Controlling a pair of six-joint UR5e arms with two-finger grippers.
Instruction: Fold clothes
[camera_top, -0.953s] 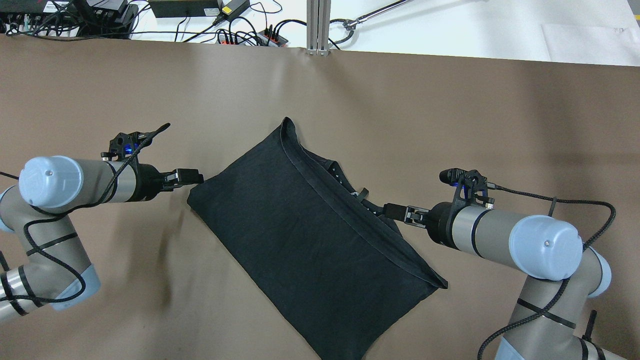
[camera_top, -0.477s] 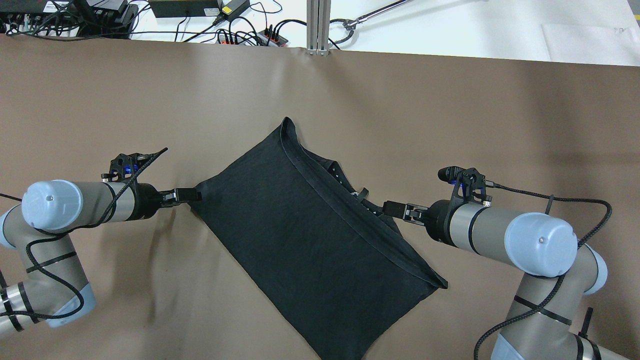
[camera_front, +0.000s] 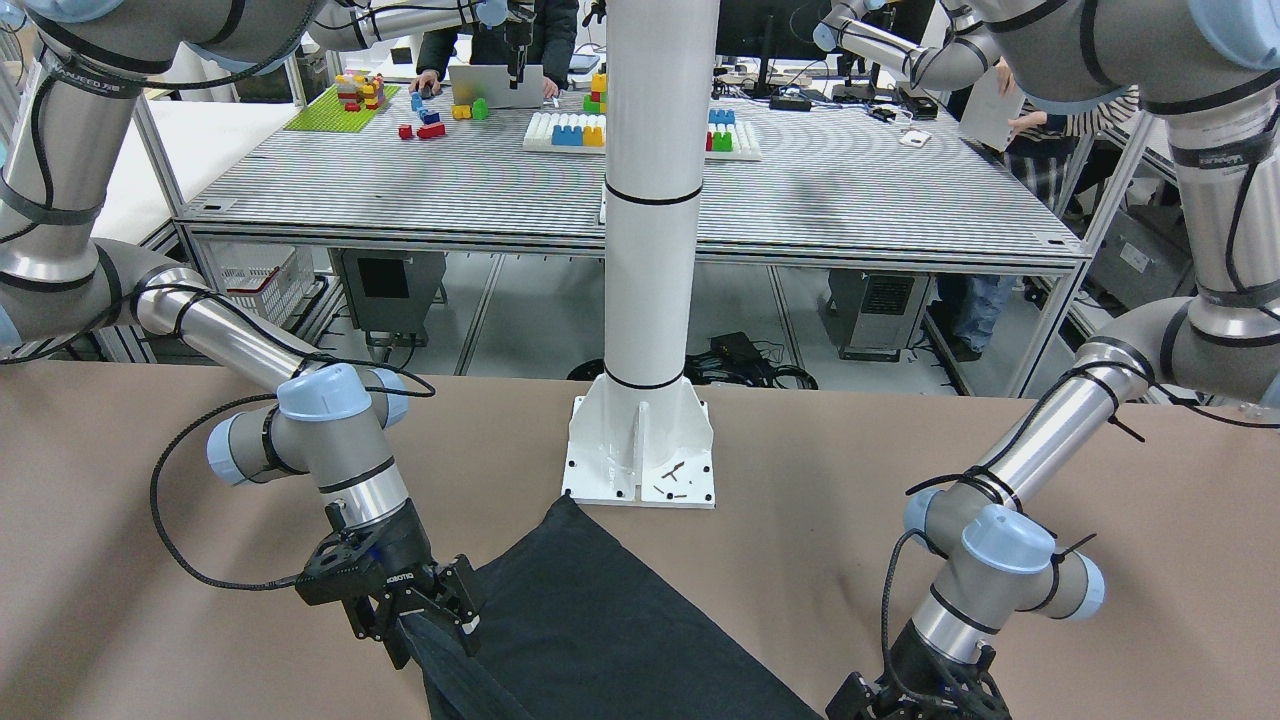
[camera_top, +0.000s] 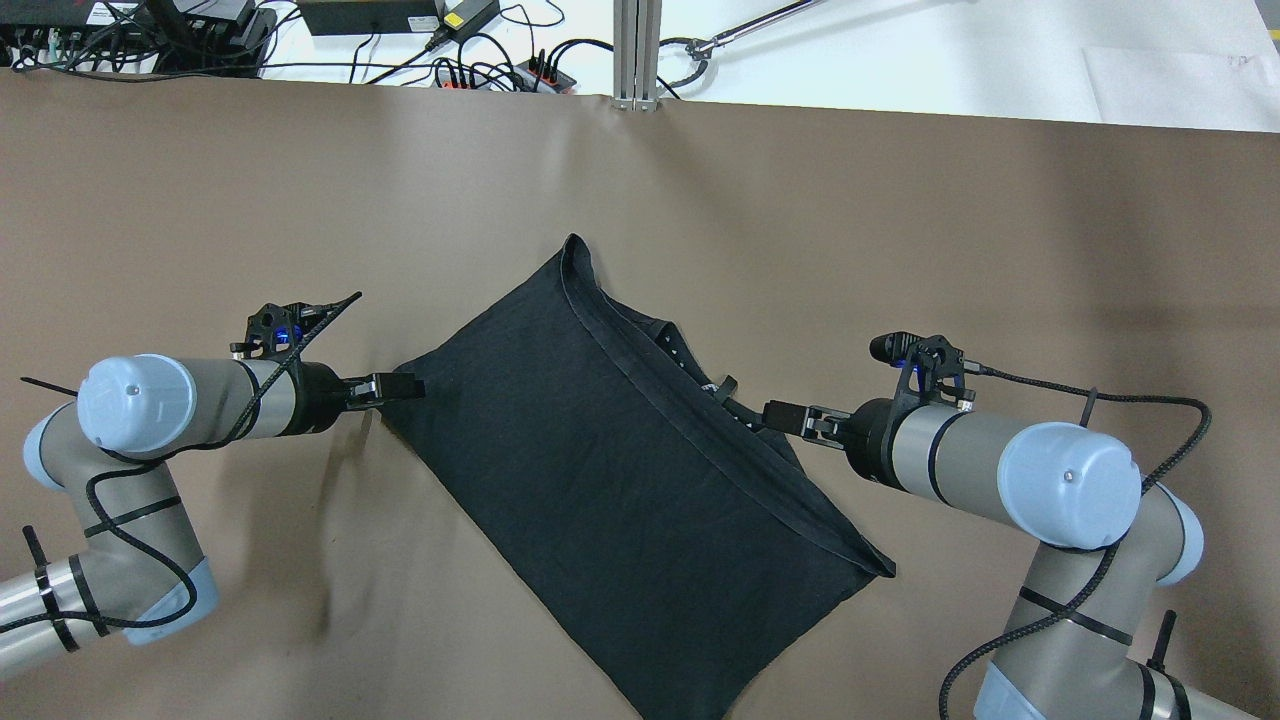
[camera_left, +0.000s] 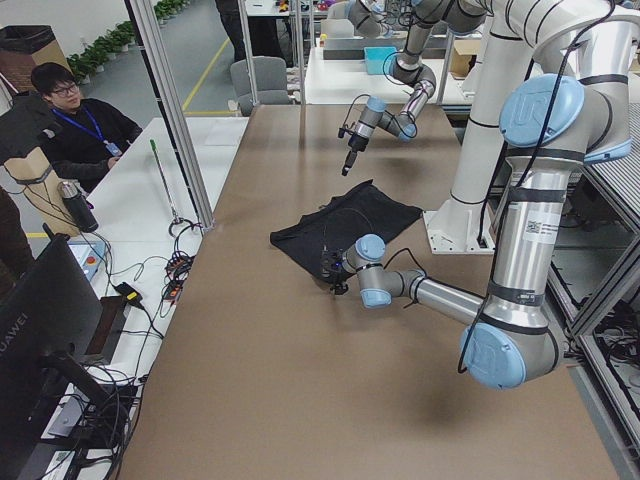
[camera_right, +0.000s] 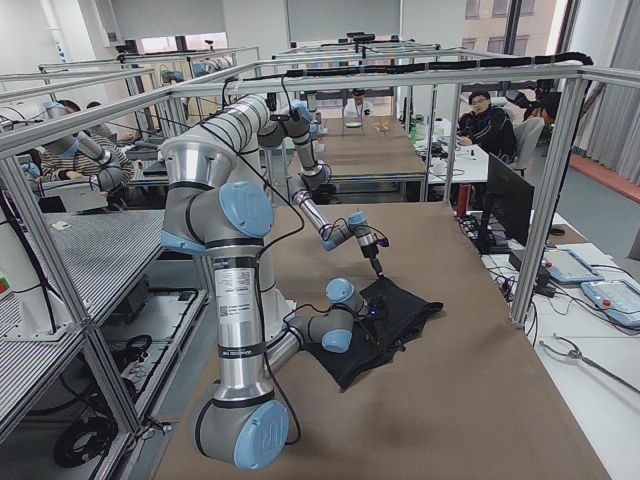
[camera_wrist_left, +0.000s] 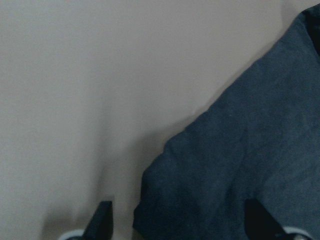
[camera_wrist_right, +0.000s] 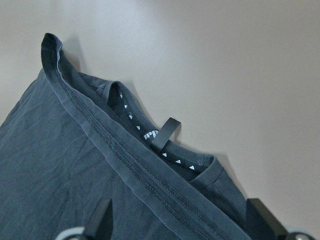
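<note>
1. Well, from above, the left hand (camera_top: 402, 385) meets the left corner of the black garment (camera_top: 620, 470). Its wrist camera shows the fingers (camera_wrist_left: 103, 222) spread wide, with that corner lying between them.
2. The garment lies folded and slantwise on the brown desk (camera_top: 900, 220). The front camera shows one corner just beside the white post's base (camera_front: 640, 455).
3. The right hand (camera_top: 772, 413) sits at the neck edge, also spread wide. Its wrist camera picks out tiny white marks (camera_wrist_right: 150, 135) and a small loop (camera_wrist_right: 165, 131).
</note>
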